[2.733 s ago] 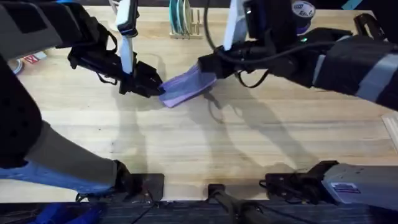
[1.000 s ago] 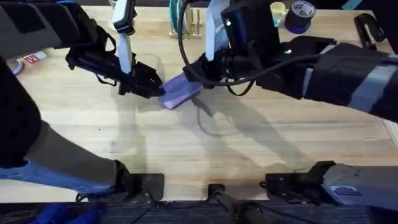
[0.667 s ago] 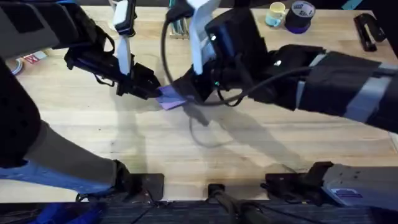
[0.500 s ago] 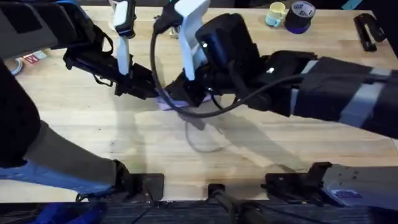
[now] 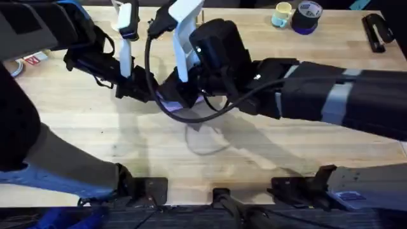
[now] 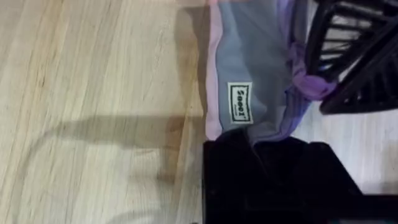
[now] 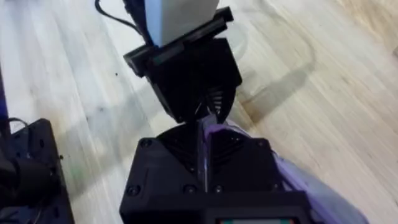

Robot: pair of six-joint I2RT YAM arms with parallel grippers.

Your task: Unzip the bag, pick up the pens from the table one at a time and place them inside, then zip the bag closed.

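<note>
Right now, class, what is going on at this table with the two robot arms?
Both arms are working on the soft lavender fabric pouch held above the light wooden plank table. The left hand is shut on one end of the pouch, pinning it. The right hand has slid along the pouch toward the left hand over the last few seconds and is shut on the zipper end.

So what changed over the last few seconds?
The right gripper slid along the bag toward the left gripper, from the bag's far end to almost meeting it, and its arm now covers most of the bag. The left gripper stayed clamped on the bag's end, in place. The table around them looks unchanged.
</note>
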